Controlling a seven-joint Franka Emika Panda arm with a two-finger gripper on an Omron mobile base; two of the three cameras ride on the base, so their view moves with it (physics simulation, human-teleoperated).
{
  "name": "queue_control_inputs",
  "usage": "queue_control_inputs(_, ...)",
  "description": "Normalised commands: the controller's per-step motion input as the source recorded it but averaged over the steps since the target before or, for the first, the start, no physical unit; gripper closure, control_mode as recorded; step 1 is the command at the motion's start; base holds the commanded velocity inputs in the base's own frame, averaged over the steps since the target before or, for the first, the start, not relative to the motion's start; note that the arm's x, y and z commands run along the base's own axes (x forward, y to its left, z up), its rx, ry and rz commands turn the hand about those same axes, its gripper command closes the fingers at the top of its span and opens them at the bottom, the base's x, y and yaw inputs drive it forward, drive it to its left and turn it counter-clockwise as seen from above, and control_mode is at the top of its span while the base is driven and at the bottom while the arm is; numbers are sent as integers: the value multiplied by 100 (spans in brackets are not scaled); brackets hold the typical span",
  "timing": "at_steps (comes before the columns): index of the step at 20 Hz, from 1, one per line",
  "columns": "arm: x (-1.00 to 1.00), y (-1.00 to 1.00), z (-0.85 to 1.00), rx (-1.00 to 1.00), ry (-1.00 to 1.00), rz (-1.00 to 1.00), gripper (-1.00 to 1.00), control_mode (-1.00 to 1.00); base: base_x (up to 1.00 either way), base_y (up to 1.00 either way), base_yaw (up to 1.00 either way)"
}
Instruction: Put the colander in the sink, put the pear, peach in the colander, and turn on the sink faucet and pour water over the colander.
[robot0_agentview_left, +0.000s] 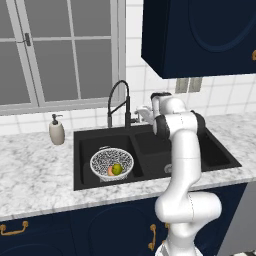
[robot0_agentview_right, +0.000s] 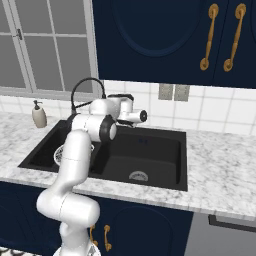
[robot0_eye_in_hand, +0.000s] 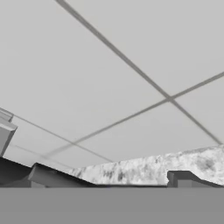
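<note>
Marble countertop surrounds the sink; its left basin, frame centre-left, holds the colander with pear and peach. Fingers stand wide near the faucet.

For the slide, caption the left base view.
Colander holding pear and peach sits in the sink; arm by faucet.

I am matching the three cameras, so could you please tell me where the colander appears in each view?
Left base view: the colander sits in the sink's left basin, left of centre, with fruit inside.
Right base view: just a sliver of it shows at mid-left, behind the arm's white link.
Hand view: not in it; this one looks at wall tiles and a counter edge.
Shared landmark of both base views: the black gooseneck faucet.
</note>
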Motion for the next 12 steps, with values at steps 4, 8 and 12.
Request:
queue_control_inputs(4,22,3,-14,0,0,0,-100,-100,0,0,0)
queue_control_inputs(8,10,2,-14,0,0,0,-100,-100,0,0,0)
queue_control_inputs(12,13,0,-18,0,0,0,-100,-100,0,0,0)
